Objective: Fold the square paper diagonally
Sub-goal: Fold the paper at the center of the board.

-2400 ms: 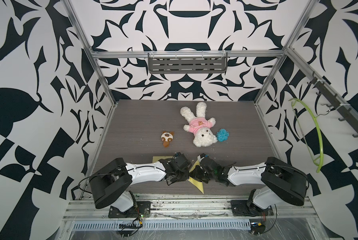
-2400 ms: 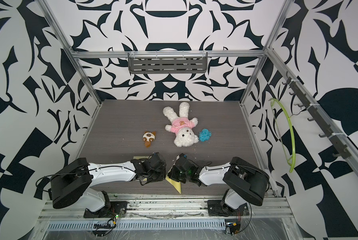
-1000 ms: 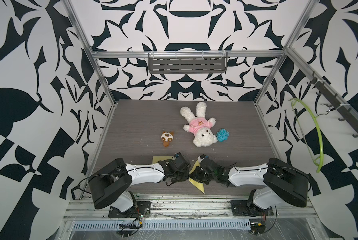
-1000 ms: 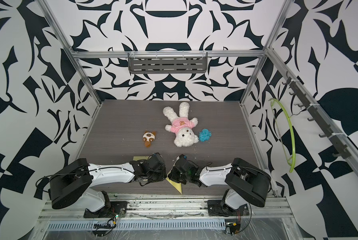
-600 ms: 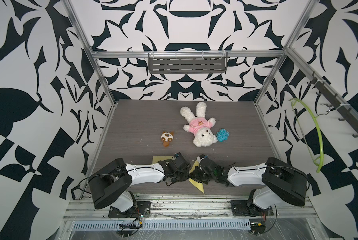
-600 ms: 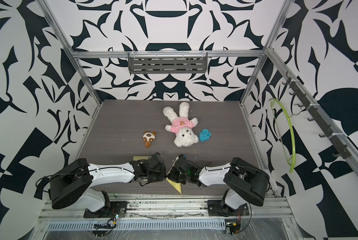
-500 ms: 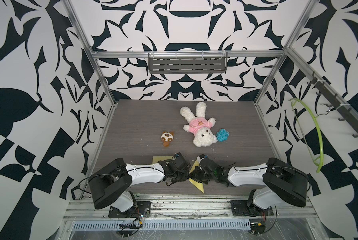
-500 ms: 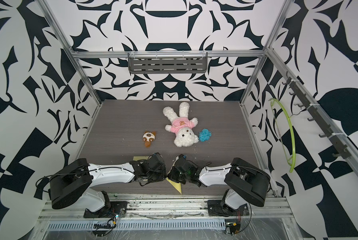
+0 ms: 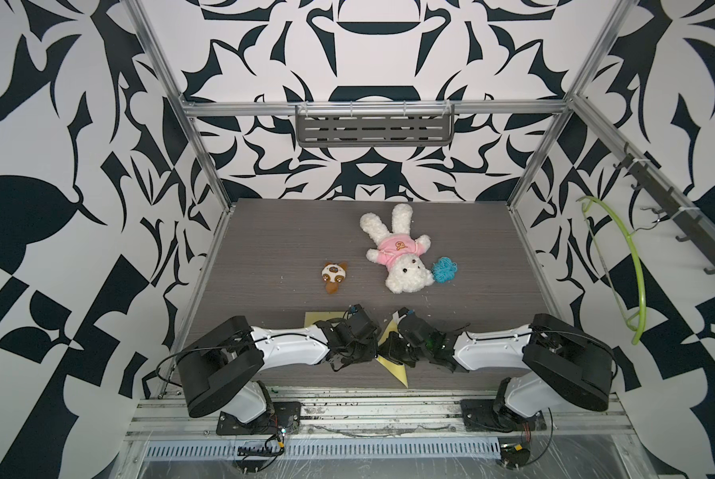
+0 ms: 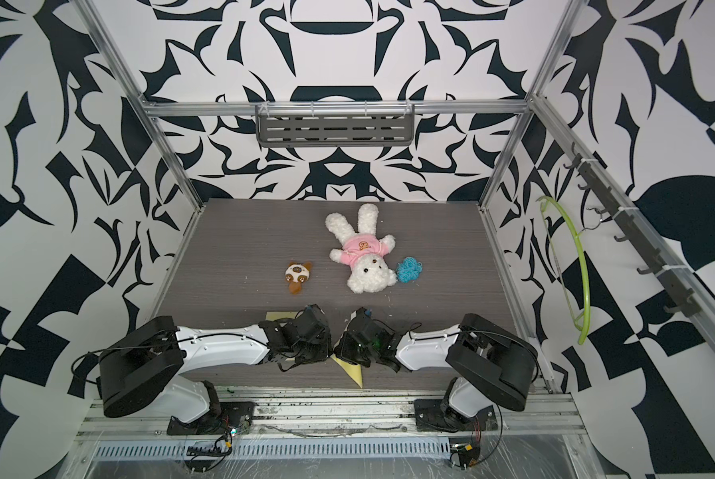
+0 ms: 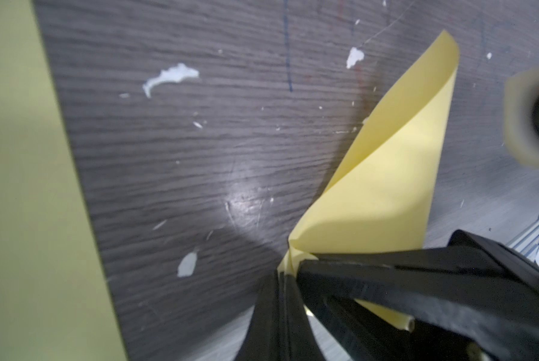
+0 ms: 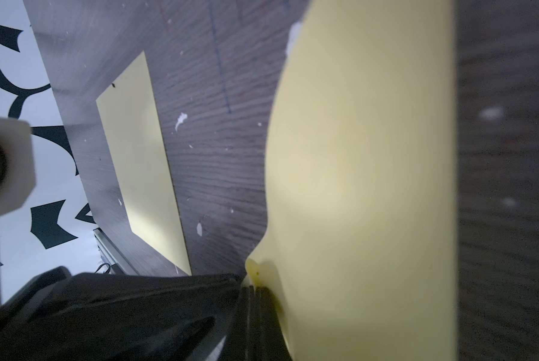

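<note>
The square paper (image 9: 397, 371) is pale yellow and is held off the dark table near its front edge, bent into a loose fold with one corner pointing at the front rail. My left gripper (image 9: 373, 349) and right gripper (image 9: 390, 350) meet tip to tip at the paper, as both top views show (image 10: 353, 373). In the left wrist view my left gripper (image 11: 288, 272) is shut on a corner of the paper (image 11: 402, 175), whose layers fan away from it. In the right wrist view my right gripper (image 12: 253, 290) is shut on the curved paper (image 12: 371, 156).
A second yellow sheet (image 9: 316, 321) lies flat on the table under my left arm, also in the right wrist view (image 12: 140, 175). Farther back lie a white plush rabbit (image 9: 397, 257), a small brown toy (image 9: 333, 275) and blue yarn (image 9: 445, 269). A green hanger (image 9: 627, 265) hangs on the right wall.
</note>
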You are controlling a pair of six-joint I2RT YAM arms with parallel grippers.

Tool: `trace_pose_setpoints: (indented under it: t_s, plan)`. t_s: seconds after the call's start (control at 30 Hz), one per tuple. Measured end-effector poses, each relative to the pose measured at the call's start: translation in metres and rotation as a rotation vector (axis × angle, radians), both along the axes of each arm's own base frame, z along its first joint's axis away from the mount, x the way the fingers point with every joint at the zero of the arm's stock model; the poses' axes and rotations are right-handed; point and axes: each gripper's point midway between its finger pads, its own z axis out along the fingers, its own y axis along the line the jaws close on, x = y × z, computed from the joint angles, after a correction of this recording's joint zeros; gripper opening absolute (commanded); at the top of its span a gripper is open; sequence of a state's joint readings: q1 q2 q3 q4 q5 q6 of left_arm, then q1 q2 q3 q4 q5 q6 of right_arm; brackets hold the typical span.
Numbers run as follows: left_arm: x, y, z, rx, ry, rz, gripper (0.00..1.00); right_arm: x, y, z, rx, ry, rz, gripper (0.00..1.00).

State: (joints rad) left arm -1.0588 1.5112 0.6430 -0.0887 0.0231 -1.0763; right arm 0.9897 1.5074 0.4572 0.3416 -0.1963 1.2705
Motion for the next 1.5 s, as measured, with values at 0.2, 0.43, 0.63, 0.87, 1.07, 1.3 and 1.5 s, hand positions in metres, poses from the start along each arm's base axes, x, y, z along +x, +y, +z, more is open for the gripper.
trace_pose_setpoints:
  t_s: [0.2, 0.43, 0.63, 0.87, 1.07, 1.3, 1.5]
  plan:
    - [0.000, 0.001, 0.000, 0.004, 0.000, 0.001, 0.00, 0.001, 0.002, 0.000, 0.007, -0.004, 0.002, 0.00]
    - [0.000, 0.002, 0.000, 0.008, -0.001, 0.003, 0.00, 0.001, 0.003, 0.000, 0.009, -0.007, 0.005, 0.00]
    - [0.000, 0.003, 0.000, 0.014, -0.003, 0.006, 0.00, 0.002, 0.004, 0.000, 0.014, -0.011, 0.012, 0.00]
    - [0.000, 0.007, 0.001, 0.025, -0.008, 0.008, 0.00, 0.001, 0.004, 0.000, 0.014, -0.020, 0.019, 0.20]
    - [-0.006, 0.024, 0.001, 0.079, -0.003, 0.017, 0.00, 0.002, 0.007, 0.007, 0.034, -0.040, 0.027, 0.35]
    - [-0.005, 0.034, 0.015, 0.079, -0.022, 0.046, 0.00, 0.002, 0.007, 0.006, 0.032, -0.038, 0.025, 0.23]
    - [0.007, 0.027, 0.042, -0.032, -0.047, 0.103, 0.00, 0.000, 0.000, -0.001, 0.003, -0.020, 0.015, 0.00]
